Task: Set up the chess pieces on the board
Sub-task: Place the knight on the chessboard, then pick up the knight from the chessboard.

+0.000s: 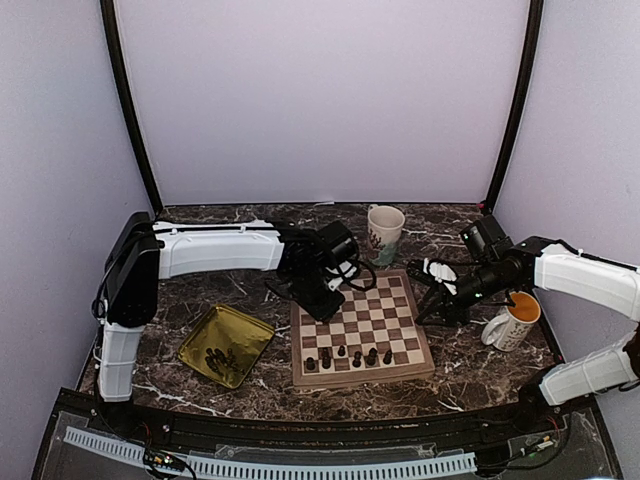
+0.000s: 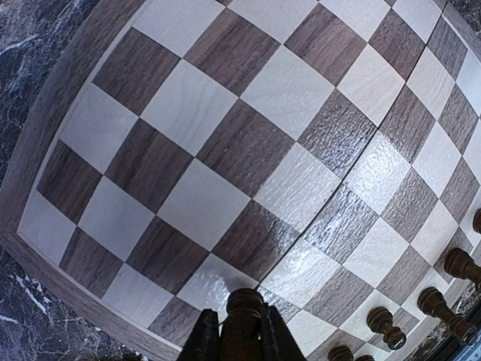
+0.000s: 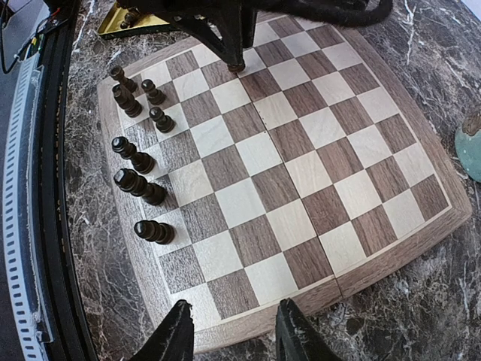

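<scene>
Chess pieces [image 1: 345,355] stand in the two rows nearest the arms on the wooden chessboard [image 1: 362,379], which lies in the middle of the marbled table [image 1: 470,370]. More dark pieces [image 1: 218,357] lie in the gold tray [image 1: 240,322] just left of the board. The left gripper [image 2: 239,340] has its fingers closed narrowly on one dark piece [image 2: 245,302], held upright low over the squares by the board's left rim; whether its base touches, I cannot tell. The right gripper [image 3: 234,335] hovers at the board's right rim, fingers partly open with nothing between them. A white mug [image 1: 386,230] stands beyond the board's far edge, and another mug [image 1: 514,322] stands to its right.
</scene>
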Tool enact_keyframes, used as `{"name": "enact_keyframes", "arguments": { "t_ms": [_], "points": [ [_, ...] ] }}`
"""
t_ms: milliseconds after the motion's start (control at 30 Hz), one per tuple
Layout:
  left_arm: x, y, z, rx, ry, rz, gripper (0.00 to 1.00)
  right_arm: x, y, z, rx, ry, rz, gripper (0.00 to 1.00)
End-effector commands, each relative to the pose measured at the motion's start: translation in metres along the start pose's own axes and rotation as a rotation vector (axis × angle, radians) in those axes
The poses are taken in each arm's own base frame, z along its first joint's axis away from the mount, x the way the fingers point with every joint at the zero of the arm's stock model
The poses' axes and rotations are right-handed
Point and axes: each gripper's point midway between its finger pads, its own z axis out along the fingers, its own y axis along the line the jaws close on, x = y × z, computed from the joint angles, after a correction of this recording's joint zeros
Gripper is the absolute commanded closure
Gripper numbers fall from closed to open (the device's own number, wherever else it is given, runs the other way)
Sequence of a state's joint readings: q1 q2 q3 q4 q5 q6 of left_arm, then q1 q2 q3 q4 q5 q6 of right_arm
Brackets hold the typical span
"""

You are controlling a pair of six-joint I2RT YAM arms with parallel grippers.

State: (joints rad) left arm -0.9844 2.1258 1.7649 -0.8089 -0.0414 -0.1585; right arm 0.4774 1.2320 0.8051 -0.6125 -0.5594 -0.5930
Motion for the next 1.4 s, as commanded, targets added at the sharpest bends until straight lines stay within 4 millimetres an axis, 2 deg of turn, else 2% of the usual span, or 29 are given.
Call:
{"name": "enact_keyframes", "arguments": {
  "t_ms": [0,267,400,533,700,833,867,967,1033,1167,1233,1367],
  "points": [
    [-0.006,-0.013,-0.004,0.038,-0.011,0.036,0.89,-0.001,-0.002,-0.002,0.016,-0.015,-0.008,0.62],
    [-0.006,-0.015,-0.005,0.045,-0.005,0.071,0.68,-0.001,-0.003,-0.001,0.012,-0.012,-0.006,0.62],
    [-0.010,-0.006,-0.025,-0.005,-0.002,0.097,0.64,-0.009,-0.004,-0.006,0.019,-0.024,-0.017,0.62],
    [-0.022,0.008,-0.053,-0.073,-0.070,0.120,0.59,-0.029,-0.006,-0.019,0.032,-0.048,-0.047,0.62],
    [-0.033,0.043,-0.088,-0.155,-0.176,0.074,0.57,-0.058,-0.019,-0.032,0.046,-0.049,-0.073,0.61],
    [-0.038,0.090,-0.113,-0.217,-0.283,-0.022,0.57,-0.080,-0.024,-0.031,0.034,-0.056,-0.081,0.60],
    [-0.038,0.104,-0.119,-0.226,-0.314,-0.054,0.56,-0.093,-0.025,-0.033,0.035,-0.069,-0.100,0.59],
    [-0.035,0.146,-0.135,-0.251,-0.412,-0.152,0.55,-0.107,-0.023,-0.021,0.021,-0.047,-0.125,0.57],
    [-0.031,0.166,-0.143,-0.263,-0.466,-0.190,0.54,-0.115,-0.026,-0.008,0.035,-0.022,-0.140,0.57],
    [-0.020,0.190,-0.157,-0.309,-0.498,-0.228,0.51,-0.122,-0.025,0.023,0.020,0.057,-0.150,0.57],
    [-0.015,0.198,-0.160,-0.330,-0.512,-0.242,0.46,-0.122,-0.023,0.041,-0.006,0.098,-0.150,0.57],
    [0.000,0.217,-0.151,-0.345,-0.500,-0.279,0.47,-0.130,-0.018,0.067,-0.049,0.142,-0.168,0.57]
  ]
}}
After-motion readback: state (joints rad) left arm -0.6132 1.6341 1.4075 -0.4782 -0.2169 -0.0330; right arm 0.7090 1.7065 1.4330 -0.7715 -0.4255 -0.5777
